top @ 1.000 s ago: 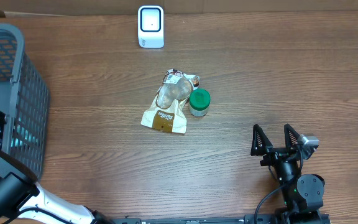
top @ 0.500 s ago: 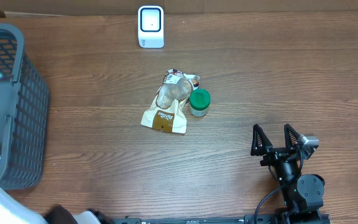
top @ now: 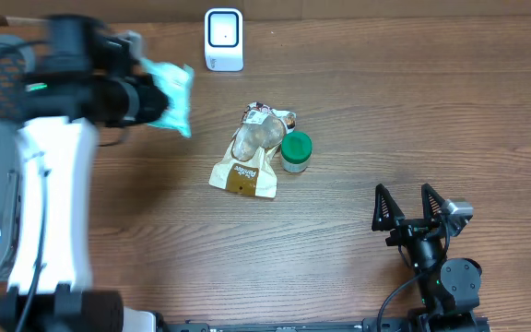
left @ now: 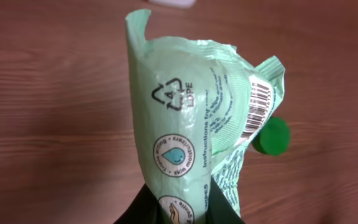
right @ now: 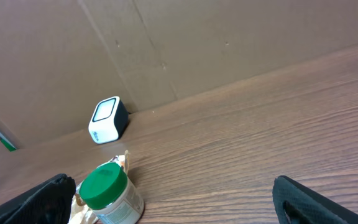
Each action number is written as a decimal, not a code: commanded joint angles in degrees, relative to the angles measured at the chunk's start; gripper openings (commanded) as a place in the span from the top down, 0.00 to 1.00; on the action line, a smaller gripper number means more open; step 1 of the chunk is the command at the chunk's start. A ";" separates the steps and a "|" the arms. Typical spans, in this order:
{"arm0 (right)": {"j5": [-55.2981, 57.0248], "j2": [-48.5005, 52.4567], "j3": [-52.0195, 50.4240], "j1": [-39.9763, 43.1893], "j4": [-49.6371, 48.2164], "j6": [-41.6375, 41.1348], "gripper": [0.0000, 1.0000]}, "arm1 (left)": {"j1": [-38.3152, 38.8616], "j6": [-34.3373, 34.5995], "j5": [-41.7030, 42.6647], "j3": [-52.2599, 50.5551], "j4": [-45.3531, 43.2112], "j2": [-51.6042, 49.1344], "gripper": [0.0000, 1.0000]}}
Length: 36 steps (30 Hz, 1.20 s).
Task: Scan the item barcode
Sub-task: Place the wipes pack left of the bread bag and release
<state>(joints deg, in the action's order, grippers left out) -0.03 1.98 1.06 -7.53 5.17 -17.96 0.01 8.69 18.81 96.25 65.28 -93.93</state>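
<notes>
I have the green packet (left: 185, 118) pinched by its lower end in the left gripper (left: 180, 211), jaws clamped on it and its barcode (left: 260, 109) at the right edge, held over the table (top: 358, 101) near the scanner (top: 223, 39), while my right gripper (top: 411, 207) sits well apart, jaws spread wide and empty.

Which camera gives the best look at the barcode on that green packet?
The left wrist view: the green packet fills it, its barcode visible at the right edge. Overhead shows only a blurred packet in the left pincer, no barcode. The right wrist view misses it.
</notes>
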 commanded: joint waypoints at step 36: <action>-0.28 -0.52 -0.59 0.20 -0.42 0.24 0.00 | -12.85 6.12 -20.31 23.61 12.76 7.98 0.31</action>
<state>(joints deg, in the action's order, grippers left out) -0.03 1.98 1.06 -7.53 5.17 -17.96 -7.01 14.04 6.09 119.07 75.92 -88.20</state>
